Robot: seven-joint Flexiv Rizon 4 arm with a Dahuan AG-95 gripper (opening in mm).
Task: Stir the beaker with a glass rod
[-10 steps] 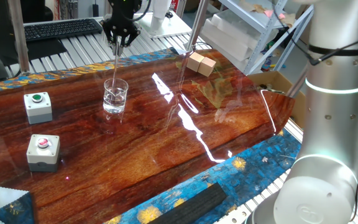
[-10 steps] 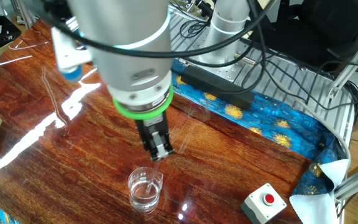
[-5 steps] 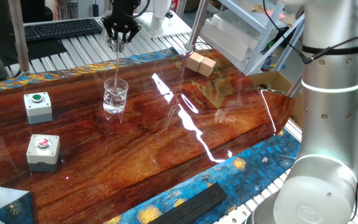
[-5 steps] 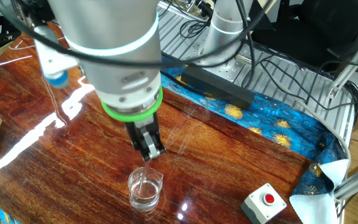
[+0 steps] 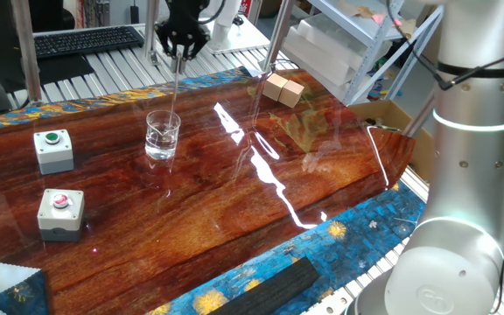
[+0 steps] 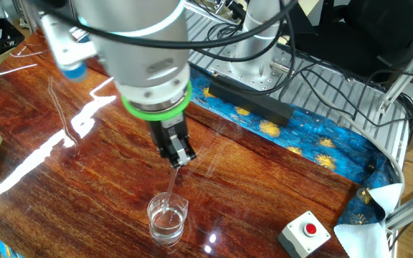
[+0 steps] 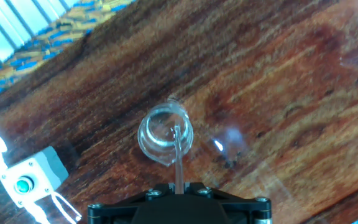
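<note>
The clear glass beaker stands on the glossy wood table; it also shows in the other fixed view and in the hand view. My gripper hangs above and slightly right of it, shut on the glass rod. The rod slants down from the fingers, and its lower end is inside the beaker. In the other fixed view the gripper holds the rod as a faint pale line. In the hand view the rod runs from the gripper into the beaker.
A grey box with a green button and one with a red button sit left of the beaker. Two wooden blocks lie at the back. A black bar lies on the blue cloth in front.
My gripper has shifted to the right above the beaker, tilting the rod, whose lower end stays in the beaker. The beaker has not moved.
</note>
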